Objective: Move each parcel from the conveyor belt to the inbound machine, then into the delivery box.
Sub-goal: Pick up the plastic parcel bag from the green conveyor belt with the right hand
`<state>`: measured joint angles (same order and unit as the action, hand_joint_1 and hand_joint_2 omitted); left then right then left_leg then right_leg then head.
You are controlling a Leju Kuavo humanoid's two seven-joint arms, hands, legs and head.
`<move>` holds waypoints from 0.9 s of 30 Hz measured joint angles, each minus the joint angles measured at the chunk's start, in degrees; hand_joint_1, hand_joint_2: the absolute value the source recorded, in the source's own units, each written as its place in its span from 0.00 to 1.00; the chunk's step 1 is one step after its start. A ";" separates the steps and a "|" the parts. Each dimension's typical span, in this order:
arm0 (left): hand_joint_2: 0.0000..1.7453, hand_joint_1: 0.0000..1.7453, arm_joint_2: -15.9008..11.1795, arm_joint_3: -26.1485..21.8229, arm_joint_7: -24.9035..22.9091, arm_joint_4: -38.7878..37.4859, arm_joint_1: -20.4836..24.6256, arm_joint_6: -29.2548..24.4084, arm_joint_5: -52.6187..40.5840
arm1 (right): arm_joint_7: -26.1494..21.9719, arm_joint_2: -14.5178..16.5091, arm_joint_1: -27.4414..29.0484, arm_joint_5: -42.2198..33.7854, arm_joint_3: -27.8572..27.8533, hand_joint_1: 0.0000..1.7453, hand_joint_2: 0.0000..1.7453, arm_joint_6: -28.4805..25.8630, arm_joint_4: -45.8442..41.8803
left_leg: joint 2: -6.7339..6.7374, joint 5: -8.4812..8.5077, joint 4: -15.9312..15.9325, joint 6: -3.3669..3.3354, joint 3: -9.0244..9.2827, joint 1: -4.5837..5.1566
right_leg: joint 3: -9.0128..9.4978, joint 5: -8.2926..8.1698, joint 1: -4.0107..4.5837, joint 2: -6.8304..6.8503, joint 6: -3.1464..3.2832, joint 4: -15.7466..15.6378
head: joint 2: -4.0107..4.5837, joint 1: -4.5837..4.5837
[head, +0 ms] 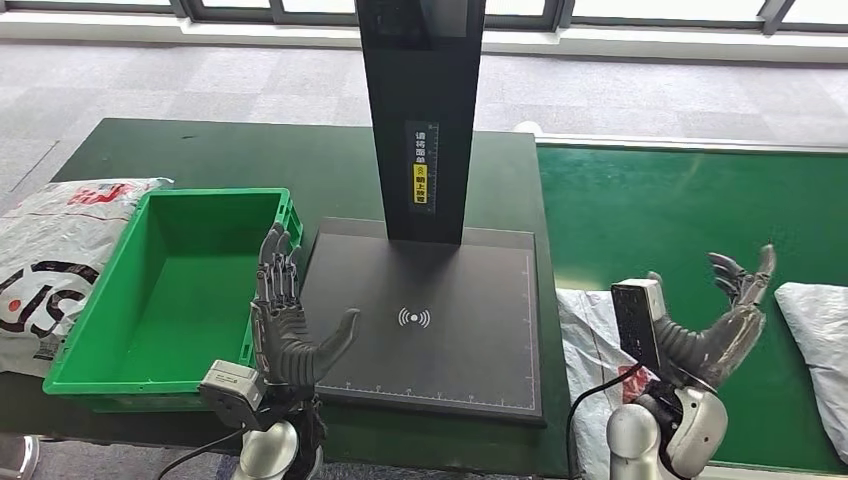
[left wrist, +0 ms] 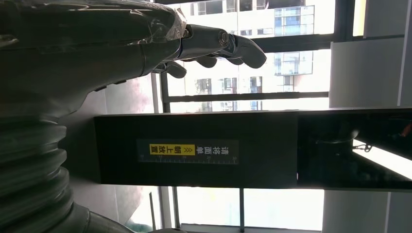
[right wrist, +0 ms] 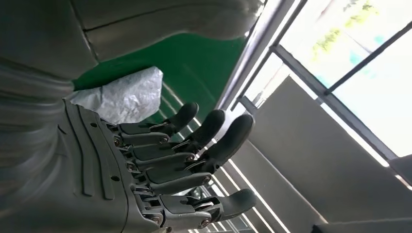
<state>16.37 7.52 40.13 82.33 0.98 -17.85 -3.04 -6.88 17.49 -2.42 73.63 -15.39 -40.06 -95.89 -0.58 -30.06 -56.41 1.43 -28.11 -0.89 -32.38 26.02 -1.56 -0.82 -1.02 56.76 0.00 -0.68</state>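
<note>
Green belt (head: 650, 215) carries a parcel (head: 815, 345) beside the right hand (head: 725, 320); both it and left hand (head: 290, 330) spread, empty, poised for pickup.

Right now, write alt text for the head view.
Both robot hands, left and right, hover open and hold nothing. An empty green box sits left of the black scanner plate; white parcels lie on the green belt at right.
</note>
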 joint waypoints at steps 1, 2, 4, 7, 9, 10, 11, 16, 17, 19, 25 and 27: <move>1.00 0.00 0.00 0.00 0.00 0.01 0.00 0.01 0.00 | 1.64 0.00 0.02 1.16 -0.43 0.00 1.00 0.00 1.04 | 0.00 0.00 0.00 0.00 0.00 0.00 | 0.00 0.00 0.00 0.00 0.00 0.00 | 0.00 0.00; 1.00 0.00 0.00 0.00 0.00 0.01 0.00 0.01 0.00 | 3.02 0.00 0.05 2.08 -1.00 0.00 1.00 0.00 2.18 | -0.01 0.00 0.00 0.00 0.00 0.00 | -0.01 0.00 0.00 0.01 0.00 0.00 | 0.00 0.00; 1.00 0.00 0.00 0.00 0.00 0.01 -0.01 0.02 0.00 | 4.91 0.00 0.16 2.96 -2.42 0.00 1.00 0.00 4.35 | 0.00 0.00 0.00 0.00 -0.02 0.00 | -0.02 0.00 0.00 0.01 0.00 0.00 | 0.00 0.00; 1.00 0.00 0.00 0.00 0.00 0.02 -0.01 0.02 0.00 | 6.88 0.00 0.46 3.19 -5.02 0.00 1.00 0.00 6.69 | -0.01 -0.01 0.00 0.00 -0.04 0.00 | -0.02 0.00 0.00 0.02 0.00 0.00 | 0.00 0.00; 1.00 0.00 0.00 0.00 0.00 0.02 -0.01 0.02 0.00 | 7.64 0.00 0.65 3.33 -6.50 0.00 1.00 0.00 7.66 | -0.01 -0.01 0.00 0.00 -0.06 0.00 | -0.03 0.00 0.00 0.01 0.00 0.00 | 0.00 0.00; 1.00 0.00 0.00 0.00 0.00 0.03 -0.01 0.02 0.00 | 7.77 0.00 0.72 3.41 -7.03 0.00 1.00 0.00 8.02 | 0.00 -0.01 0.00 0.00 -0.06 0.00 | -0.04 0.00 0.00 0.00 0.00 0.00 | 0.00 0.00; 1.00 0.00 0.00 0.00 0.00 0.03 -0.01 0.02 0.00 | 7.82 0.00 0.77 3.47 -7.42 0.00 1.00 0.00 8.33 | 0.01 -0.01 0.00 0.00 -0.05 0.00 | -0.04 0.00 0.00 -0.01 0.00 0.00 | 0.00 0.00; 1.00 0.00 0.00 0.00 0.00 0.03 0.00 0.02 0.00 | 7.88 0.00 0.83 3.51 -7.93 0.00 1.00 0.00 8.77 | 0.01 -0.01 0.00 0.00 -0.05 0.00 | -0.05 0.00 0.00 -0.01 0.00 0.00 | 0.00 0.00; 1.00 0.00 0.00 0.00 0.00 0.03 0.00 0.02 0.00 | 7.88 0.00 0.83 3.51 -7.93 0.00 1.00 0.00 8.77 | 0.01 -0.01 0.00 0.00 -0.05 0.00 | -0.05 0.00 0.00 -0.01 0.00 0.00 | 0.00 0.00; 1.00 0.00 0.00 0.00 0.00 0.03 0.00 0.02 0.00 | 7.89 0.00 0.83 3.51 -7.98 0.00 1.00 0.00 8.79 | 0.01 -0.01 0.00 0.00 -0.05 0.00 | -0.05 0.00 0.00 -0.01 0.00 0.00 | 0.00 0.00; 1.00 0.00 0.00 0.00 0.00 0.03 -0.01 0.02 0.00 | 9.00 0.01 1.01 3.39 -9.47 0.00 1.00 0.06 9.81 | 0.01 -0.01 0.00 0.00 -0.06 0.00 | -0.04 0.00 0.00 0.00 0.00 0.00 | 0.00 0.00; 1.00 0.00 0.00 0.00 0.00 0.03 -0.03 0.02 -0.01 | 11.39 0.00 1.17 3.74 -11.79 0.00 1.00 1.69 12.92 | 0.00 -0.01 0.00 0.00 -0.07 0.00 | -0.04 0.00 0.00 0.00 0.00 0.00 | 0.00 0.00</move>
<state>16.37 7.52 40.13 82.36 0.95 -17.84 -3.05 4.51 17.49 -1.25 77.36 -27.18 -38.38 -82.97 -0.58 -30.07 -56.40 1.43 -28.18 -0.89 -32.42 26.02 -1.57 -0.82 -1.02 56.76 0.00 -0.68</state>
